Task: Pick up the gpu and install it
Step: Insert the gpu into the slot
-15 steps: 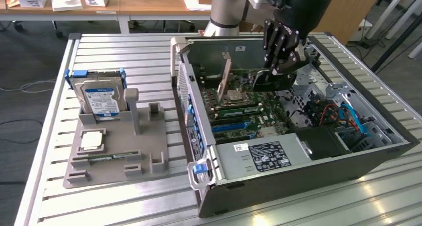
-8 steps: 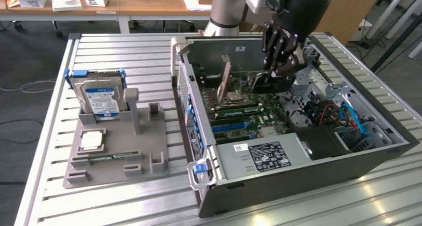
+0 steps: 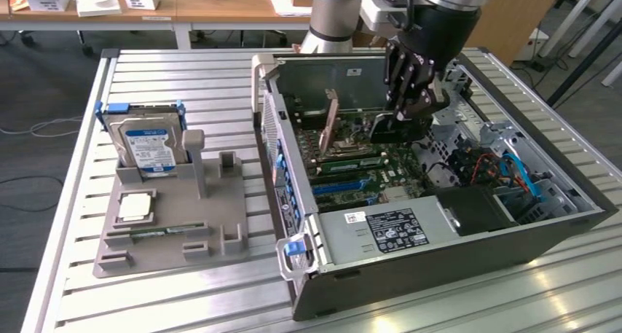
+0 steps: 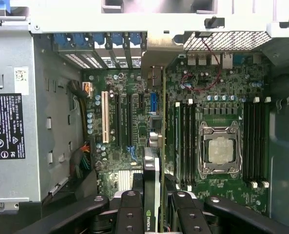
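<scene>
Jaws of the black gripper (image 3: 403,116) pinch the thin dark flat gpu (image 4: 152,181), on edge above the green motherboard (image 4: 116,163). Judged light, stiff, fragile; grip flat faces, never contacts

Bright even light, glare on table (image 3: 175,304), shadowed case (image 3: 457,256) interior

We see our pincer (image 4: 156,207) clamped on the gpu (image 4: 151,183), which stands edge-on above the green motherboard (image 4: 116,158), between its white expansion slot (image 4: 105,117) and the silver-capped processor socket (image 4: 221,148), inside the open computer case (image 4: 134,22).
</scene>
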`<state>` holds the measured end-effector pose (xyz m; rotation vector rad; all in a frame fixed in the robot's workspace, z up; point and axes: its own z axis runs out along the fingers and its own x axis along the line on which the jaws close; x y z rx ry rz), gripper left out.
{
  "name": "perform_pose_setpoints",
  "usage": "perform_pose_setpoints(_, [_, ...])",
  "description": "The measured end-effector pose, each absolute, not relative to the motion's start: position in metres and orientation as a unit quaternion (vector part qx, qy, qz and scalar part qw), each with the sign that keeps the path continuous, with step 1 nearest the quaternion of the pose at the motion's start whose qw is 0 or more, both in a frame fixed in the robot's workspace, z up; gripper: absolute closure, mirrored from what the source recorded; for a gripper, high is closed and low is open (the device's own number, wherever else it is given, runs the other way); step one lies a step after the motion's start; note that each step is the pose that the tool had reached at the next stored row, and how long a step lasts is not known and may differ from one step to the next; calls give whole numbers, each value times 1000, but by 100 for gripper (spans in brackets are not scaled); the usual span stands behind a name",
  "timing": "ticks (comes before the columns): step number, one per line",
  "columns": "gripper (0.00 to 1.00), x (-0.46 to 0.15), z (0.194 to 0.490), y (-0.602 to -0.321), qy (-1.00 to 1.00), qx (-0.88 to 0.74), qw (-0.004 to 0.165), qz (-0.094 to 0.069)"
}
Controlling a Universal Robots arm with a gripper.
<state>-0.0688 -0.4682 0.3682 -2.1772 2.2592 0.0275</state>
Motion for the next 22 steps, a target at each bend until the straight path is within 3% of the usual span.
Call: perform_pose_setpoints(22, [73, -69, 342, -468, 720, -694, 2, 9])
